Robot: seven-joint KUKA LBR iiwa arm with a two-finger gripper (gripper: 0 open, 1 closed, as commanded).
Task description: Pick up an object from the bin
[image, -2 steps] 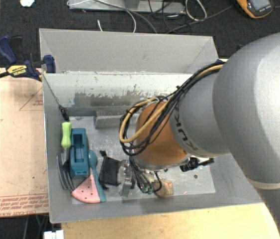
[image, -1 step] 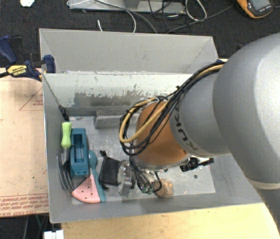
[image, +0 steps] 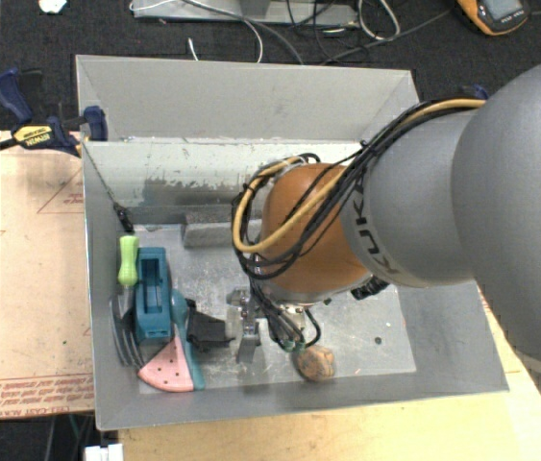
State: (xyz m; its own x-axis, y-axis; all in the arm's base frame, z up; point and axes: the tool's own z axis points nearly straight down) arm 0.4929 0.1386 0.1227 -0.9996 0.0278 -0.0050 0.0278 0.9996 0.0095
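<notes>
The end effector hangs low in the bin, just right of a small black block and left of a brown lump; open or closed, I cannot tell.

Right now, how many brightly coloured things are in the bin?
4, along the bin's left wall: a green piece, a teal block beside it, a pink wedge at the front, a long teal-blue piece on the wedge's right. The arm may hide more.

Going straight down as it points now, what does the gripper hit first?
Probably bare bin floor: the gripper points down between the small black object and the brown lump. Depth is unclear; it might graze the black one.
</notes>
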